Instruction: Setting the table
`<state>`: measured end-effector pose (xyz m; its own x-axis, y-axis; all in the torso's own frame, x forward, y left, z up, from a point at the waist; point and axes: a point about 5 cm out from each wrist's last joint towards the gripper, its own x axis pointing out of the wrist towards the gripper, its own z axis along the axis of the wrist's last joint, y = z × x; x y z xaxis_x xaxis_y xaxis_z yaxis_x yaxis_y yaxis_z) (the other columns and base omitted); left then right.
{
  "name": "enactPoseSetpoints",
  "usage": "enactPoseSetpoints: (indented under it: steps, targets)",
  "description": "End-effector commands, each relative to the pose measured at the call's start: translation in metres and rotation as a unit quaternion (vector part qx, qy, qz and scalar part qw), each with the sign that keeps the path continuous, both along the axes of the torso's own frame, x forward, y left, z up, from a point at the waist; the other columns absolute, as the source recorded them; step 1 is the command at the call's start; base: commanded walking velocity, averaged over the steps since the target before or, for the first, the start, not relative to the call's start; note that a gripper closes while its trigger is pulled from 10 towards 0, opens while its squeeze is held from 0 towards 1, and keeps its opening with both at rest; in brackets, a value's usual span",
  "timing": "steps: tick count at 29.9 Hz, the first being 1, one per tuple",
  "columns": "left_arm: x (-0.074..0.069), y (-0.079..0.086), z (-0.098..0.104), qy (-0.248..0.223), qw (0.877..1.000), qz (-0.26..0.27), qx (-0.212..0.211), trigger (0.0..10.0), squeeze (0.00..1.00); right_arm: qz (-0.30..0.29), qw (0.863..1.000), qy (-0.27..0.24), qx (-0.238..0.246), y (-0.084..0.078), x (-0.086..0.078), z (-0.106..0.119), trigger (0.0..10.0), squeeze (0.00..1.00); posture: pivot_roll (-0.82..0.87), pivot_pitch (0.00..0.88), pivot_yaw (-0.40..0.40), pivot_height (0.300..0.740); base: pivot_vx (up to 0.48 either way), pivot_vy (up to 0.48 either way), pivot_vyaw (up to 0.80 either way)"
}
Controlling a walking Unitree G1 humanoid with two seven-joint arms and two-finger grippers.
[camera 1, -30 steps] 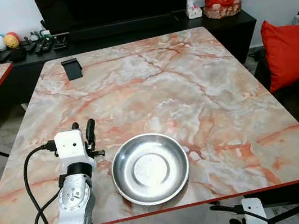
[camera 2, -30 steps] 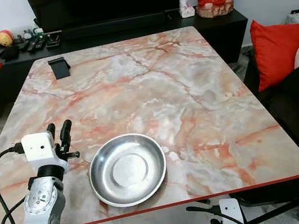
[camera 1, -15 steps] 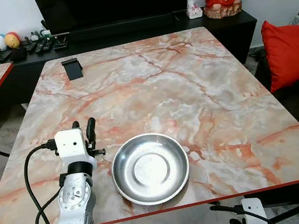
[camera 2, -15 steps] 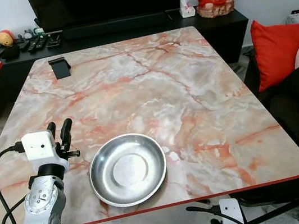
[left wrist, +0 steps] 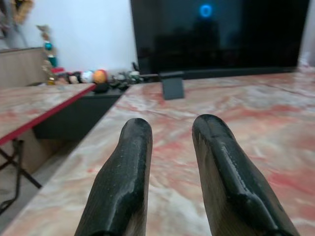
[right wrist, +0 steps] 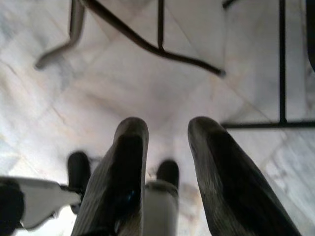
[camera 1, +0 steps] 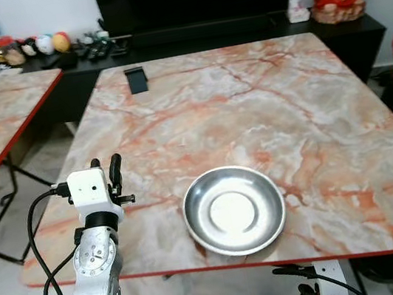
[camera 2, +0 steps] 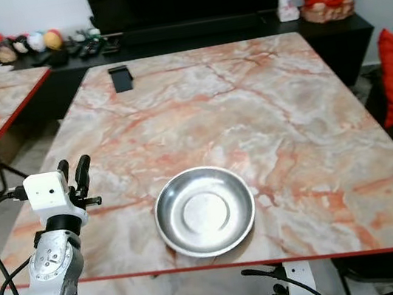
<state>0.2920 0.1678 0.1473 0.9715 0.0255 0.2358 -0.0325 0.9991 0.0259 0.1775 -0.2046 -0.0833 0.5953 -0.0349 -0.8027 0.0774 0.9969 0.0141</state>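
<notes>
On glossy veined marble table [camera 1: 264,99], round shiny steel dish [camera 1: 234,209] beside empty, slightly spread left gripper [camera 1: 105,167].

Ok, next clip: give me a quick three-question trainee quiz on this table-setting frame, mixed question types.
1. True or false: the left gripper is holding the steel bowl.
2. Multiple choice: where does the bowl sit on the marble table? A) at the far edge by the TV; B) near the edge closest to the robot; C) on the second table to the robot's left.
3. Fill in: the small black stand sits near the table's far ____ corner, by the robot's own sides.

Key:
1. False. The left gripper is empty, fingers slightly apart, to the robot's left of the bowl and clear of it.
2. B.
3. Left.

The right gripper hangs idle below the table, over the floor.
</notes>
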Motion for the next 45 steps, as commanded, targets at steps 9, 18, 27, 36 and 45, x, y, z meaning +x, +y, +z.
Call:
enactPoseSetpoints:
  steps: [9,18,27,36,45]
  targets:
    - [0.0011,0.0059,0.0015,-0.002,1.000,0.008,0.012,10.0,0.00,-0.002,1.000,-0.003,0.008,0.0033,0.0021,0.0005,10.0,0.00,-0.06,0.000,0.040,0.740,0.000,0.255,0.00]
    - [0.0016,0.0057,0.0021,-0.004,1.000,0.008,0.012,10.0,0.00,-0.001,1.000,-0.003,0.009,0.0032,0.0023,0.0005,10.0,0.00,-0.06,0.000,0.039,0.740,0.000,0.256,0.00]
    - [0.0017,0.0054,0.0028,-0.005,1.000,0.007,0.012,10.0,0.00,0.001,1.000,-0.003,0.010,0.0034,0.0022,0.0005,10.0,0.00,-0.06,0.000,0.039,0.740,0.000,0.254,0.00]
    - [0.0018,0.0048,0.0028,-0.005,1.000,0.005,0.013,10.0,0.00,0.002,1.000,-0.002,0.012,0.0038,0.0019,0.0003,10.0,0.00,-0.06,0.000,0.042,0.740,0.000,0.255,0.00]
    - [0.0012,0.0021,0.0031,-0.010,1.000,-0.004,0.014,10.0,0.00,0.003,1.000,-0.002,0.012,0.0041,0.0013,0.0000,10.0,0.00,-0.06,0.000,0.042,0.740,0.000,0.142,0.00]
